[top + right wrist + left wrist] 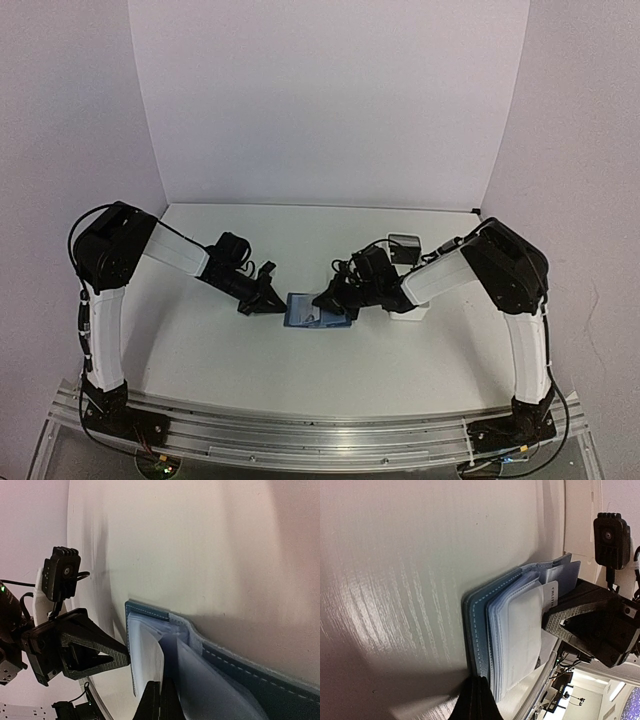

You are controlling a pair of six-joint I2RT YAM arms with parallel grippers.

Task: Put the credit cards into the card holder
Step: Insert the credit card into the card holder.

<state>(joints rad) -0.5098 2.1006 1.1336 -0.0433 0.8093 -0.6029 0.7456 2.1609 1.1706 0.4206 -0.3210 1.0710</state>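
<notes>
Nearest you, both arm bases are sitting on the metal rail (320,435) at the front edge of the table (300,375). Further in, at mid-table, the card holder (308,316) is lying open, its blue cover flat on the surface and its clear sleeves (520,625) fanning upward. You are bringing the two arms in from opposite sides. The left gripper (262,297) is pointing at the holder's left edge with its jaws pressed together, nothing showing between them. The right gripper (328,298) is likewise closed tight, its tips resting among the sleeves. A pale card (551,596) with lettering along its edge is showing just beside that gripper; you cannot tell whether it is sitting in a slot. Beyond, a white tray (412,314) is lying mostly hidden under your right forearm.
</notes>
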